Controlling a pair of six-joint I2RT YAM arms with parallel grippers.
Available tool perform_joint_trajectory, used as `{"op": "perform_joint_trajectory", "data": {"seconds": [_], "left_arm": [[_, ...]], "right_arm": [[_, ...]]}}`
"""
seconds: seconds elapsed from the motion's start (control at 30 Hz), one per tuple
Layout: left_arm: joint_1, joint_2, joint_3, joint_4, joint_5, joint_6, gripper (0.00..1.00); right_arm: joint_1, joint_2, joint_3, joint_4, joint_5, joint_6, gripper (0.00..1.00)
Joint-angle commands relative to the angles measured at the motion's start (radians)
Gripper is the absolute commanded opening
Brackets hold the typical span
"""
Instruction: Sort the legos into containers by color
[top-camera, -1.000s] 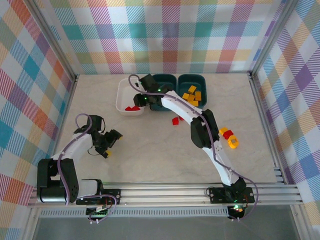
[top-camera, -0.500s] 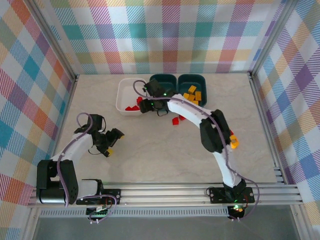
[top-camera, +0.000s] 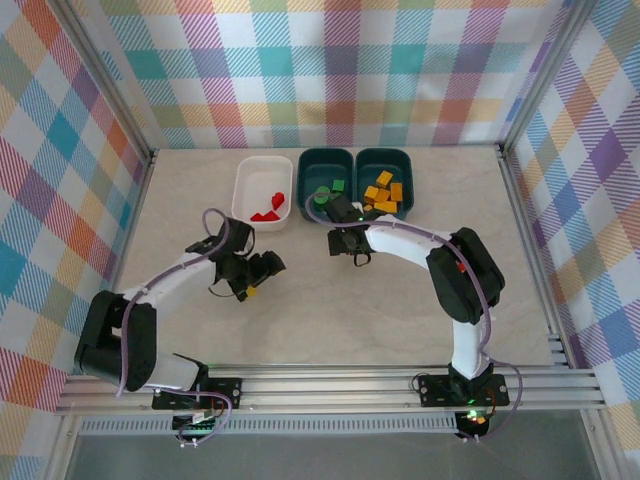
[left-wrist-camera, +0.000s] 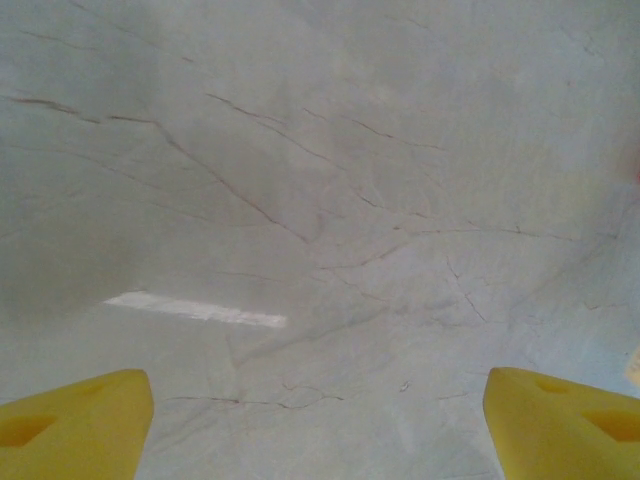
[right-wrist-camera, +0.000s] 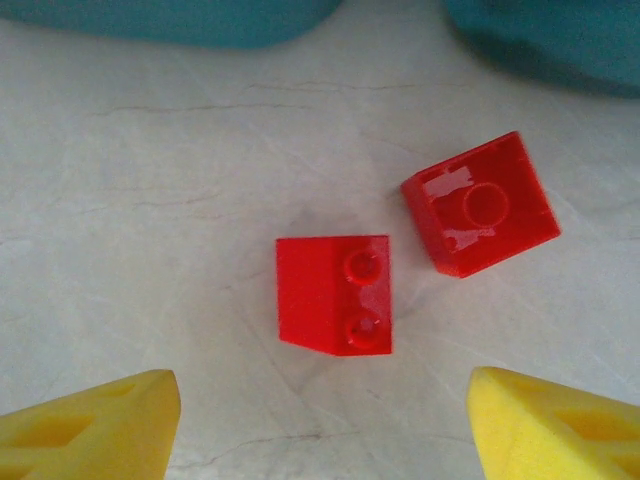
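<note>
We watched the right tool (right-wrist-camera: 320, 432) hang over the pale marbled tabletop (top-camera: 330, 310) with its yellow fingers (right-wrist-camera: 90, 425) spread wide and nothing between them. In the right wrist view a small red two-stud plastic brick (right-wrist-camera: 335, 295) sat almost dead centre between those fingers, but ahead of their tips. Its pair of studs ran away from the camera, square across the line the fingers would close along. By our reckoning the tool needed no twist, only a reach forward and down.

A second red plastic brick with one stud (right-wrist-camera: 480, 205) lay just beside the first, further off to the right and skewed, the two not touching. That one looked close enough to get nudged.

From above, the right tool (top-camera: 350, 245) sat just in front of the dark teal plastic tub (top-camera: 327, 153) holding a green brick (top-camera: 338, 185). The matching teal tub (top-camera: 408, 170) of yellow-orange bricks (top-camera: 385, 192) stood to its right. The white plastic tub (top-camera: 240, 190) with red bricks (top-camera: 270, 208) in it stood off to the tool's left.

The left tool (top-camera: 262, 270) was well apart, also gaping and empty over bare tabletop. So the right arm was plainly the nearer one.
</note>
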Motion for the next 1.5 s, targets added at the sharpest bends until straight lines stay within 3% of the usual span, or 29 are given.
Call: {"op": "perform_joint_trajectory", "data": {"seconds": [0.0,0.13,0.43,0.6,0.73,0.97,1.1,1.17,1.3,1.47], "left_arm": [[-0.029,0.023,0.040,0.003,-0.028,-0.007,0.86],[-0.032,0.031,0.048,-0.006,-0.034,-0.007,0.86],[-0.032,0.027,0.062,-0.033,-0.047,-0.004,0.86],[-0.032,0.038,0.076,-0.043,-0.049,0.005,0.86],[-0.030,0.030,0.109,-0.100,-0.094,0.024,0.85],[0.055,-0.095,0.079,-0.148,-0.201,-0.015,0.86],[0.181,-0.117,0.015,-0.129,-0.140,-0.037,0.87],[0.225,-0.093,-0.021,-0.106,-0.078,-0.048,0.87],[0.236,-0.059,-0.064,-0.088,-0.008,-0.038,0.86],[0.236,-0.096,-0.079,-0.100,-0.007,-0.010,0.86]], "right_arm": [[-0.027,0.029,-0.007,0.058,-0.018,0.017,0.74],[-0.036,0.066,0.004,0.112,-0.089,-0.014,0.70],[-0.038,0.128,0.039,0.135,-0.118,-0.018,0.52],[-0.038,0.136,0.038,0.136,-0.112,-0.032,0.33],[-0.030,0.064,0.007,0.166,-0.175,-0.054,0.27],[0.018,-0.038,0.062,0.178,-0.266,-0.059,0.24],[0.033,0.076,0.182,0.254,-0.407,0.024,0.24],[0.045,0.138,0.257,0.279,-0.405,0.048,0.24],[0.061,0.242,0.415,0.296,-0.384,0.027,0.24],[0.074,0.348,0.585,0.235,-0.356,-0.032,0.24]]}}
